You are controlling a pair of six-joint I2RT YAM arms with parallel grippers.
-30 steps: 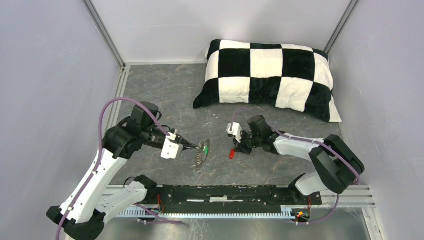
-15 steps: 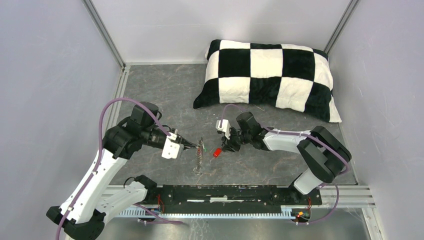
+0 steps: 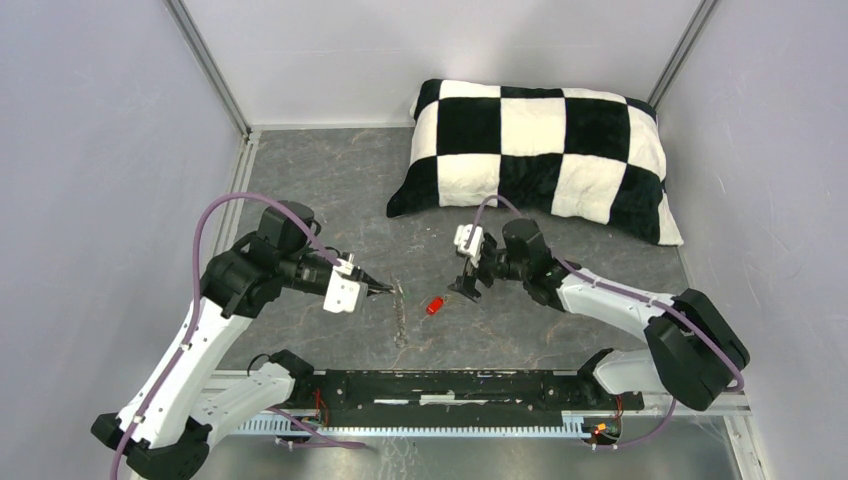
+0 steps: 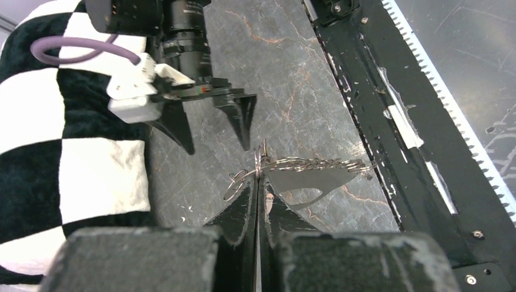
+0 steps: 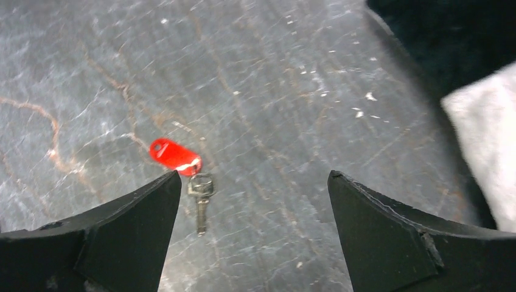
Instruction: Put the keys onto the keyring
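Pinching hard, my left pincer (image 4: pixel 258 182) has its two black fingers pressed flat together on the keyring (image 4: pixel 304 165), a thin grey wire loop. From the left wrist view the loop runs out sideways from my fingertips towards the black rail (image 4: pixel 389 121) at the near edge of the table, and its small end ring sits right at the tips. From above, the same loop (image 3: pixel 400 305) trails from my left pincer (image 3: pixel 385 289) down onto the grey marbled table (image 3: pixel 330 180). I cannot make out the green-headed key on it in any view.

Just past the ring, lying flat on the table, is the red key (image 3: pixel 433 305). In the right wrist view its red head (image 5: pixel 175 156) points away to the left and its small metal blade (image 5: pixel 201 207) points back towards me, close beside my left-hand fingertip but not touching it.

My right pincer (image 3: pixel 470 283) stands wide apart, holding nothing, poised above the table just beyond the red key, with both black fingertips (image 5: pixel 389 237) clear of it.

Farther back, a black-and-white checked pillow (image 3: pixel 540 150) lies against the rear wall.
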